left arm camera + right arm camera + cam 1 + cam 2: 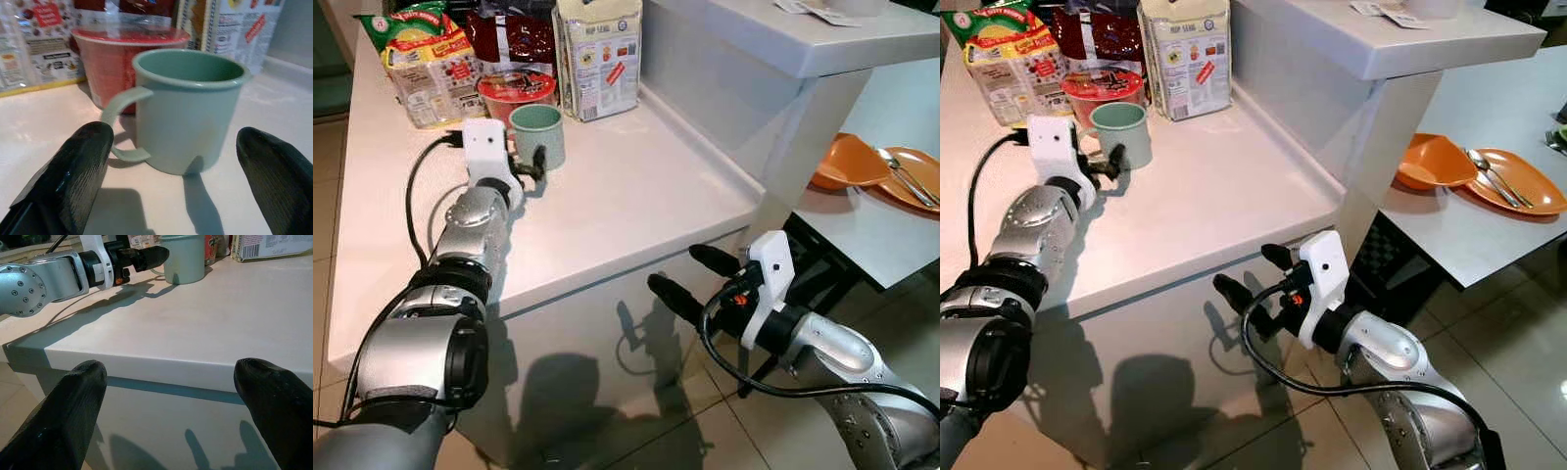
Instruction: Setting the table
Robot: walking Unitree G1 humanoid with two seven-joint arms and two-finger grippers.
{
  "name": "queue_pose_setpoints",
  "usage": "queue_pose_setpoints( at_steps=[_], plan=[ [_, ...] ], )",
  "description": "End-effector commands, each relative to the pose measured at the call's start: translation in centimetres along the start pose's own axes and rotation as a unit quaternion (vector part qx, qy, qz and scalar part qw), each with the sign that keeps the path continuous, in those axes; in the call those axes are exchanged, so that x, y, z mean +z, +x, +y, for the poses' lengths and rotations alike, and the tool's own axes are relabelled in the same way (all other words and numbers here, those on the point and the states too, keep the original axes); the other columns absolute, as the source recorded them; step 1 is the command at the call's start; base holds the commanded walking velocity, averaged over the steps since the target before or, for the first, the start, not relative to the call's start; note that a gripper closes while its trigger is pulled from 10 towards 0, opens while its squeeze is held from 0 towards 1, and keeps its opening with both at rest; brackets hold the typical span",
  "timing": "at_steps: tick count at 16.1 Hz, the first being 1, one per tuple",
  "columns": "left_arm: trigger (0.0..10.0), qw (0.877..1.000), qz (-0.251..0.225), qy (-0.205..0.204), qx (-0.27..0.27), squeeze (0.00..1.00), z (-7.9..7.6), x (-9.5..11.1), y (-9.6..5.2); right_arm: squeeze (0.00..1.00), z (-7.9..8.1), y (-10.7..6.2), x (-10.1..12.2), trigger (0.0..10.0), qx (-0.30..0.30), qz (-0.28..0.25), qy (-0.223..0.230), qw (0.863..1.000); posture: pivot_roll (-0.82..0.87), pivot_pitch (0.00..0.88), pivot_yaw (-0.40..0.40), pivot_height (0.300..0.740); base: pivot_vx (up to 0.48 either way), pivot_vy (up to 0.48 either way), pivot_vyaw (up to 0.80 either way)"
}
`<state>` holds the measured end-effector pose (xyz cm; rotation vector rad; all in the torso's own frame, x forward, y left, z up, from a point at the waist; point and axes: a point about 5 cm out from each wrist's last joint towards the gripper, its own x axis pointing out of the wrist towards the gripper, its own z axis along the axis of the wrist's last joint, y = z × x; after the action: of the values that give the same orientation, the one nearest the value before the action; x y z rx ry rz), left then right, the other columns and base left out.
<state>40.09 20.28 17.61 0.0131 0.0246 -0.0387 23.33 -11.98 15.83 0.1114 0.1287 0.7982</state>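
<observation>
While the white counter (636,186) fills the middle of the frame, the rest is placed like so:
Green mug (538,135): set upright at upper left, just in front of a red-lidded tub (516,90) and food packets (599,54).
Left gripper (530,166): fingers spread wide, held right at the mug, not clamped on it.
Right gripper (690,274): fingers parted, nothing held, kept low at lower right below the counter edge.
Orange plates (871,166): seen at far right on a table (871,240), cutlery (903,174) laid on one.

The mug (538,134) is pale green and the counter (626,196) white. A red-lidded tub (515,91) stands behind; the plates (876,171) are orange.
</observation>
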Motion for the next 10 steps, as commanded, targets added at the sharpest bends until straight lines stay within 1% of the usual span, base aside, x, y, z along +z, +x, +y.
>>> queue_pose_setpoints(
  at_steps=[1,2,3,4,5,7,8,9,10],
  plan=[
    [10.0,0.999,-0.005,0.007,-0.039,0.0,-0.7,0.7,0.3,0.0,0.0,-0.2,0.4,10.0,0.005,-0.002,-0.002,1.0,-0.04,0.0,-0.027,0.74,0.0,0.0,0.0],
    [10.0,0.998,-0.001,0.022,-0.06,0.0,-0.9,0.5,0.2,0.0,0.0,-0.2,0.4,10.0,0.008,-0.002,-0.002,1.0,-0.04,0.0,-0.031,0.74,0.0,0.0,0.0],
    [10.0,0.998,0.001,0.032,-0.049,0.0,-0.5,0.4,0.2,0.0,0.0,-0.2,0.4,10.0,0.01,-0.001,-0.002,1.0,-0.04,0.0,-0.032,0.74,0.0,0.0,0.0],
    [10.0,0.999,0.0,0.032,-0.043,0.0,-0.3,0.5,0.1,0.0,0.0,-0.2,0.4,10.0,0.01,-0.001,-0.002,1.0,-0.04,0.0,-0.032,0.74,0.0,0.0,0.0],
    [10.0,0.999,-0.006,0.019,-0.025,0.0,0.4,0.9,0.1,0.0,0.0,-0.2,0.4,10.0,0.009,-0.001,-0.004,1.0,-0.04,0.0,-0.027,0.74,0.0,0.0,0.0],
    [10.0,0.999,-0.019,0.005,-0.026,0.0,0.7,1.3,0.1,0.0,-0.1,-0.3,0.4,10.0,0.007,0.0,-0.005,1.0,-0.04,0.0,-0.027,0.74,0.0,0.0,0.0],
    [10.0,0.998,-0.045,-0.011,-0.038,0.0,0.9,2.1,0.1,0.0,-0.1,-0.3,0.4,10.0,0.006,0.0,-0.005,1.0,-0.05,0.0,-0.024,0.74,0.0,0.0,0.0],
    [10.0,0.995,-0.087,-0.032,-0.04,0.0,1.5,3.3,0.0,0.0,-0.1,-0.3,0.5,10.0,0.007,0.0,-0.004,1.0,-0.05,0.0,-0.028,0.74,0.0,0.0,0.0],
    [10.0,0.994,-0.097,-0.026,-0.031,0.0,1.9,3.8,0.0,0.0,-0.1,-0.3,0.5,10.0,0.008,0.0,-0.004,1.0,-0.05,0.0,-0.031,0.74,0.0,0.0,0.0]
  ],
)
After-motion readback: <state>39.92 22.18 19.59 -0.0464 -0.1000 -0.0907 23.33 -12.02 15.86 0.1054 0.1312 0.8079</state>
